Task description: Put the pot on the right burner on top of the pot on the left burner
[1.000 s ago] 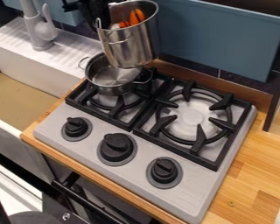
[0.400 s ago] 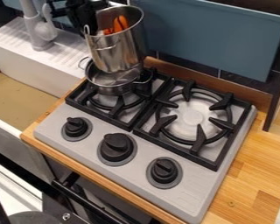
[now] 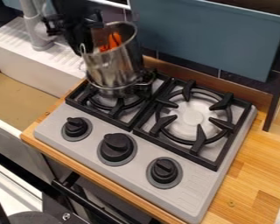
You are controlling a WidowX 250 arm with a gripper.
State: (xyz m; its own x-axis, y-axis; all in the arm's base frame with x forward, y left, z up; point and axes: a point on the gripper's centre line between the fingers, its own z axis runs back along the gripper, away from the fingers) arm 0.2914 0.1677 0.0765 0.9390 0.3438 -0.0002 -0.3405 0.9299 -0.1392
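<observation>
Tall pot: the tall steel pot (image 3: 113,65) is lower and a little farther left in the frame than in the earlier pictures, its base now down within the mouth of the small pot.
Gripper: the black gripper (image 3: 89,47) has come down with it.
Oven front: a dark handle bar (image 3: 87,197) slants across the lower left.
Knobs: left knob (image 3: 76,127), middle knob (image 3: 117,147) and right knob (image 3: 164,170), all black, line the near side of the grey stove (image 3: 192,188).
Tabletop: the wooden tabletop (image 3: 253,157) shows at the right and along the stove's near edge.
Right burner: a black grate (image 3: 199,146) stands over this burner, right of centre.
Left burner: the small steel pot (image 3: 116,91) sits upright on its grate, left of centre, with the tall pot in its mouth.
Tall pot's pose: nearly upright, leaning slightly, with orange pieces (image 3: 111,41) inside.
Jaws: upper left of the frame, clenched on the tall pot's left rim.
Sink: the white sink (image 3: 40,78) lies at the left, the pale faucet (image 3: 32,17) behind it at the upper left.
Back: a blue panel (image 3: 206,39) spans the upper right, dark tiles (image 3: 195,70) below it.
</observation>
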